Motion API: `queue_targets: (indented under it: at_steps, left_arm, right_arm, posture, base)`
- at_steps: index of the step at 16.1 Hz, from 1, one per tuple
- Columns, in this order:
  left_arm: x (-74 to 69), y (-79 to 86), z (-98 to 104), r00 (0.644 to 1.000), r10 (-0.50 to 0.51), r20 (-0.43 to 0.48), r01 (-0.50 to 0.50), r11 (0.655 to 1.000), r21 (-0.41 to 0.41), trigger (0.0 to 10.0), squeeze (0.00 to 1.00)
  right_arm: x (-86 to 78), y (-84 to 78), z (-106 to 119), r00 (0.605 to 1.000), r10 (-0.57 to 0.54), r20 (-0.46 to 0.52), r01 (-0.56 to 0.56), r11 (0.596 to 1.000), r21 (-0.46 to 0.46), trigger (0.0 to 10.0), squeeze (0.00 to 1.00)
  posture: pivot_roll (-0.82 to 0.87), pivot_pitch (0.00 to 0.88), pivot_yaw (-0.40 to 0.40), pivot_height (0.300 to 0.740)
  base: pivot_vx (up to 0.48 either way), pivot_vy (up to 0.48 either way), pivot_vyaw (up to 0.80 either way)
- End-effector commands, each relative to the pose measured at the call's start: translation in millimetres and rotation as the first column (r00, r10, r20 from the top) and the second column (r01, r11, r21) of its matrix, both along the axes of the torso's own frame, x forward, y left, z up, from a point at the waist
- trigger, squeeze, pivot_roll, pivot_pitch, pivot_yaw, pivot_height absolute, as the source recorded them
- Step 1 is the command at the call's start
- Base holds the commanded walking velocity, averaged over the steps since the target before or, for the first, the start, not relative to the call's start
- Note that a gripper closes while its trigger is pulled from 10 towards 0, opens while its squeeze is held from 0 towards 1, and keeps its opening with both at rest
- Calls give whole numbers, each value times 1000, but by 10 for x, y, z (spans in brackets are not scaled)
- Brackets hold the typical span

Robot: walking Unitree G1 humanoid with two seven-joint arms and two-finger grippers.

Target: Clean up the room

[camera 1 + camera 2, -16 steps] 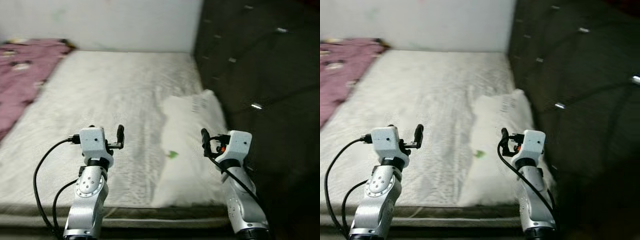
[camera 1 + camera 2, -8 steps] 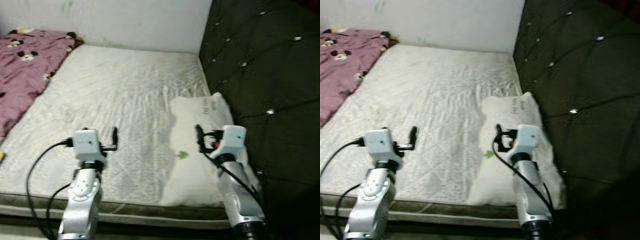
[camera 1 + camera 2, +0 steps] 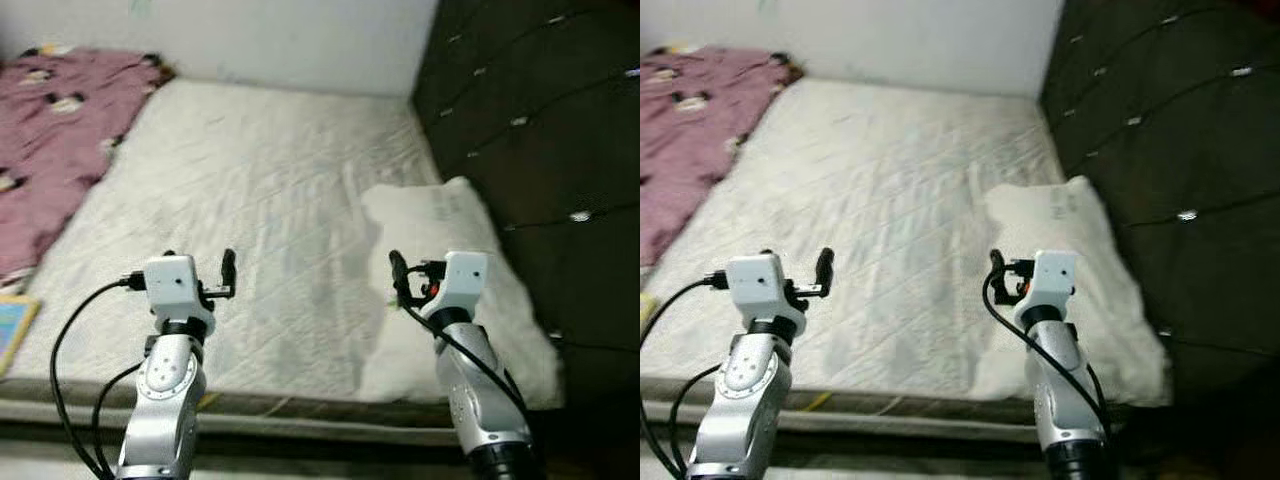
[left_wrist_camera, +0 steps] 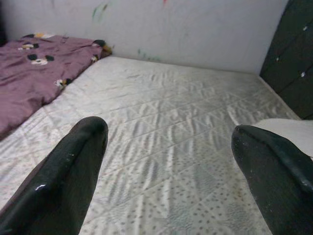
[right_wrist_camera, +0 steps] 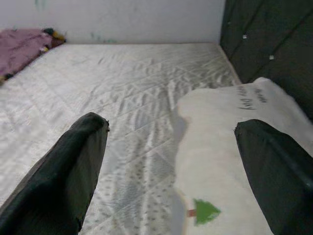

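A white quilted mattress [image 3: 260,200] lies before me. On its right side, against the dark headboard, rests a white pillow [image 3: 460,280] with a small green tree mark [image 5: 205,211]. A purple blanket [image 3: 50,130] with mouse prints is bunched at the far left. My left gripper [image 3: 228,272] hovers open over the mattress's near edge with nothing between its fingers. My right gripper [image 3: 397,275] is open too, held above the pillow's near left edge and empty.
A tufted dark headboard [image 3: 540,120] rises along the right side, and a pale wall [image 3: 280,40] closes the far end. A flat blue and yellow item [image 3: 12,330] lies at the left edge, on the mattress.
The whole picture has shifted, so the camera moved; the blue and yellow item has come into view at the left. Both arms hold the same pose with fingers apart.
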State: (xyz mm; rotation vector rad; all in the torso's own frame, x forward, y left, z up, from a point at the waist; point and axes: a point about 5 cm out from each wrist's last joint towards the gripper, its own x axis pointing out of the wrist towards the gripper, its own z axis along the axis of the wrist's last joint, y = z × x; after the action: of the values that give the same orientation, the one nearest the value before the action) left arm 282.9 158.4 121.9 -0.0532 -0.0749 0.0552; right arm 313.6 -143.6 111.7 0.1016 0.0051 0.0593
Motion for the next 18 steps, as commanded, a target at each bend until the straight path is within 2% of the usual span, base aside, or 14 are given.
queue_targets:
  at_steps: [1, 18]
  left_arm:
    - [1, -28, 2, 1000, -6, -5, 6, 1000, 1, 10000, 0]
    - [26, -72, 19, 1000, -12, -6, 12, 1000, -8, 10000, 0]
  right_arm:
    - [-14, -70, -60, 999, -26, -27, 26, 1000, -4, 10000, 0]
    - [14, -64, -71, 999, -19, -34, 19, 1000, -15, 10000, 0]
  posture:
    - [12, 94, -20, 740]
    - [8, 105, -24, 740]
  base:
    - [0, 405, 0]
    - [0, 404, 0]
